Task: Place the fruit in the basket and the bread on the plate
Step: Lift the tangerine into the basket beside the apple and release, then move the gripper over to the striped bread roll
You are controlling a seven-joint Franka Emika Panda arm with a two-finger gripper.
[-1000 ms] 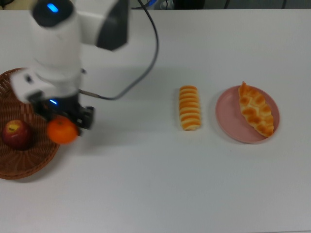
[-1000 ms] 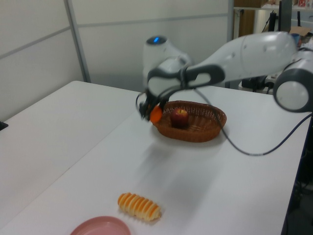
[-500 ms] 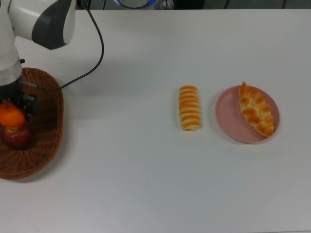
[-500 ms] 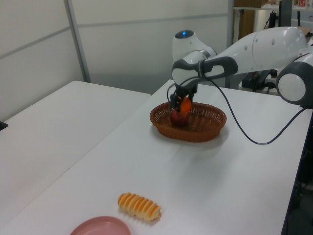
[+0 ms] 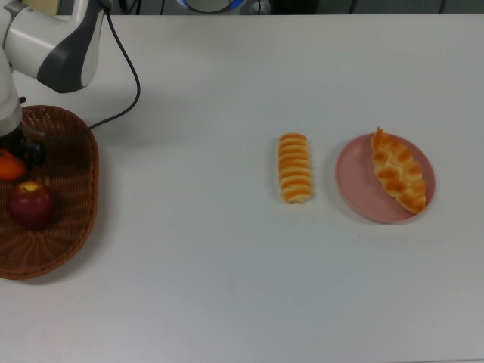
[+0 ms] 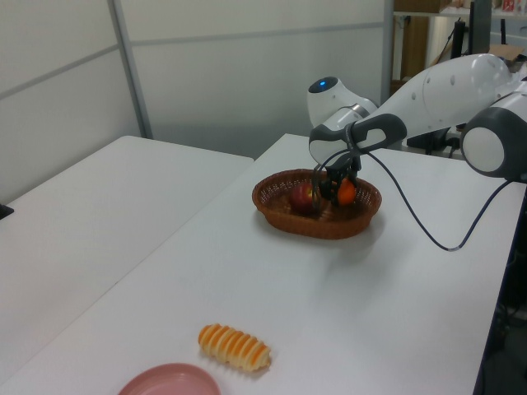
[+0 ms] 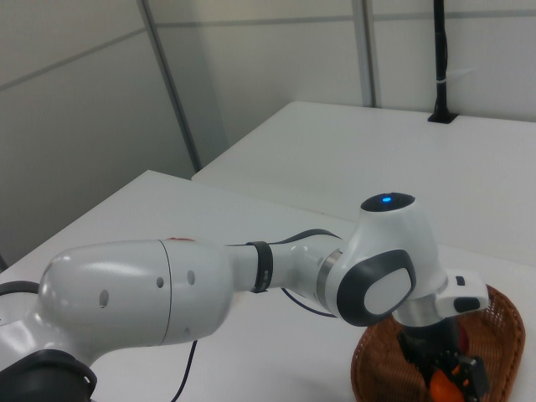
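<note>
a: top view is showing the hand sitting over the basket, at the edge of the top view's left. tangerine is pinched between the fingers, closed on it, not released yet.

b: left view is agreeing. tangerine is hanging inside the basket rim, just beside the apple, on the left view's right of it. can't tell if it's touching the weave.

a: apple is already lying in the basket. so fruit is nearly done, only the drop is pending.

b: i'd be lowering a bit more before opening, so it isn't rolling or bouncing off the apple. release into the bare weave, not on top of it.

a: agreed. then lifting straight up, clearing the rim before traversing.

b: bread status: braided loaf is lying on the plate. striped loaf is lying on the desk, just beside the plate, on the top view's left of it, not touching.

a: so that's looking like the next pick. long axis is running up-down in the top view, so i'd be gripping across the short side.
</note>
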